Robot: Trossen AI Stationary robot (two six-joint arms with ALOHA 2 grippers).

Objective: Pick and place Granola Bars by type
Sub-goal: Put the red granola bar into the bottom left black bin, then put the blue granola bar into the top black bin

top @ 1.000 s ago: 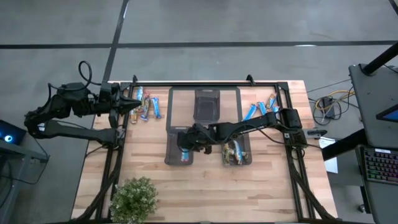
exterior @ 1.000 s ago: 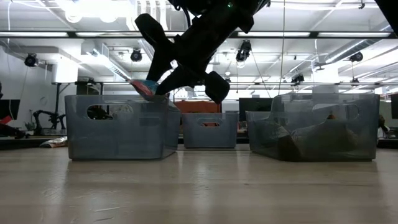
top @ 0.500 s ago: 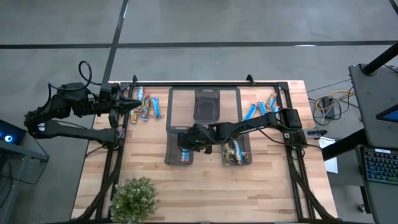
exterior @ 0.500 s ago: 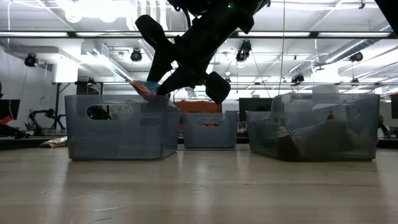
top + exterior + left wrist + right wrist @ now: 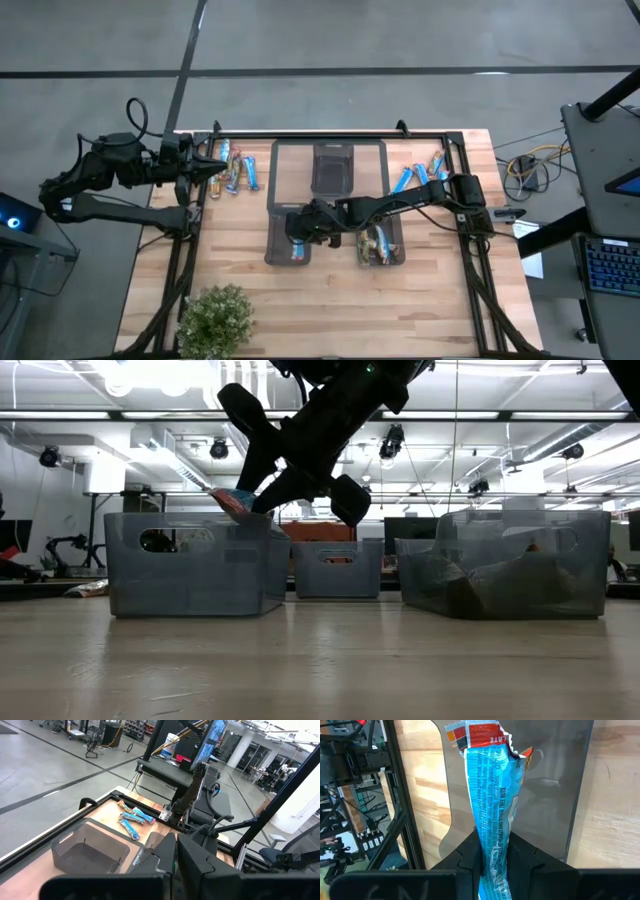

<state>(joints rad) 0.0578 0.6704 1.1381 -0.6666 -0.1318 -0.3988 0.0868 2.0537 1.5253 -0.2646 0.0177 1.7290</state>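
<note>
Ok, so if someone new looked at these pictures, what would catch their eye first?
Probably the right gripper over the left bin at mid-table, shut on a blue bar with a red end. Next, loose bars lie by the left gripper, which waits shut at the table's far left, and a plant stands on the near edge.

My right arm is stretched across the table toward the middle, wrist tipped down, and my right gripper (image 5: pixel 297 228) is pinched tight on a bar (image 5: pixel 492 810), one finger on each side of it. My left arm is folded back at the far left edge, left gripper (image 5: pixel 218 166) fully closed on nothing, just parked there above the table.
</note>
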